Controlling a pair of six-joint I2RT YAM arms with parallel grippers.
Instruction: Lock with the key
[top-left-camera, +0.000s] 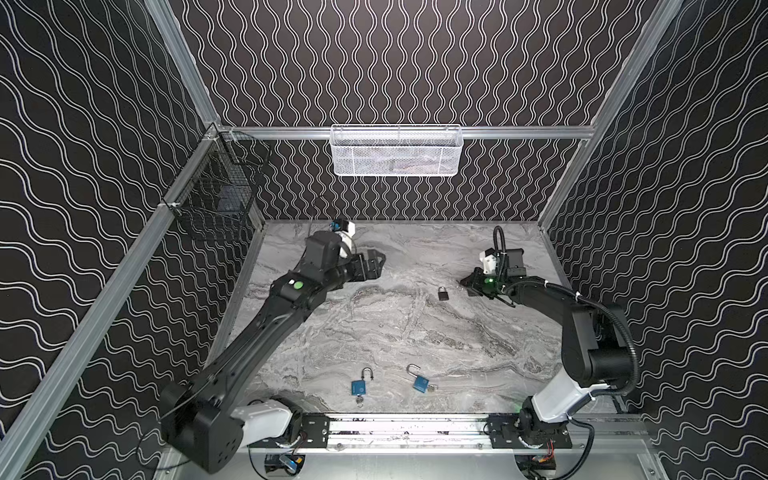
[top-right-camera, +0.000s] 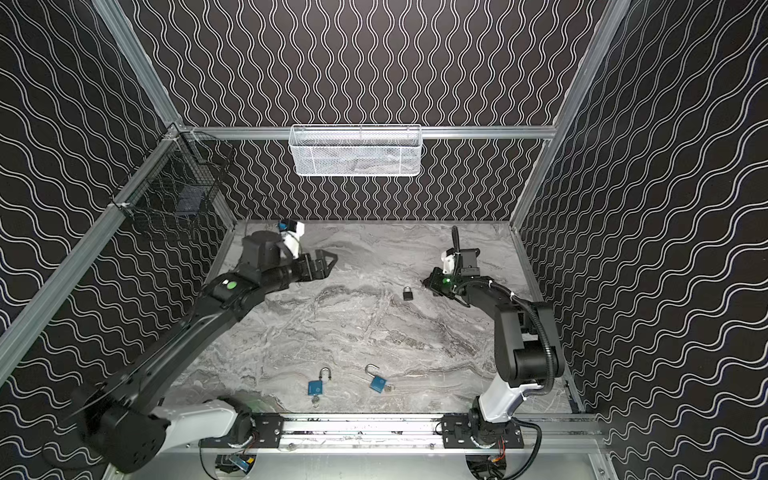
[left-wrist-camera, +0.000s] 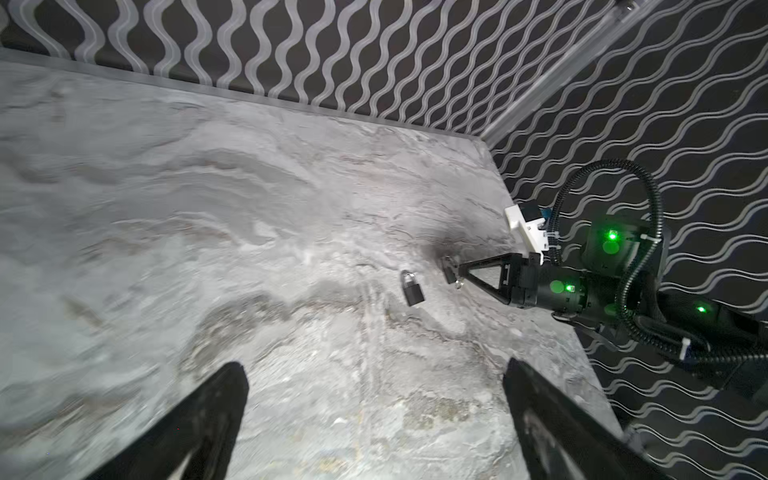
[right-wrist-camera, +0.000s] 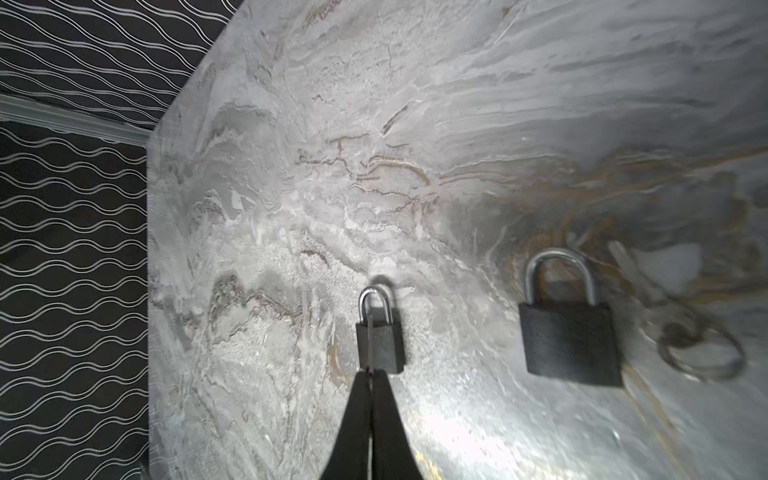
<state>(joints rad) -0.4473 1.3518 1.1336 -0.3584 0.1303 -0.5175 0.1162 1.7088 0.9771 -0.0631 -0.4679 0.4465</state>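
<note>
A black padlock (top-left-camera: 443, 293) (top-right-camera: 407, 293) (left-wrist-camera: 411, 289) with its shackle shut lies on the marble table (top-left-camera: 374, 332), right of the middle. My left gripper (top-left-camera: 380, 261) (top-right-camera: 331, 259) (left-wrist-camera: 374, 365) hovers open and empty, well to the padlock's left. My right gripper (top-left-camera: 460, 282) (top-right-camera: 424, 283) (right-wrist-camera: 371, 371) is shut on the key (right-wrist-camera: 367, 336) (left-wrist-camera: 451, 272), just right of the padlock. The key's thin blade sticks out past the fingertips. In the right wrist view a black padlock (right-wrist-camera: 380, 345) shows beyond the tips. A larger-looking black padlock (right-wrist-camera: 569, 340) lies to one side.
Two blue padlocks (top-left-camera: 357, 387) (top-left-camera: 420, 383) with open shackles and keys in them lie near the front edge. A white mesh basket (top-left-camera: 395, 151) hangs on the back rail. A black wire basket (top-left-camera: 216, 195) hangs on the left wall. A blurred ring (right-wrist-camera: 702, 353) shows beside the larger-looking padlock.
</note>
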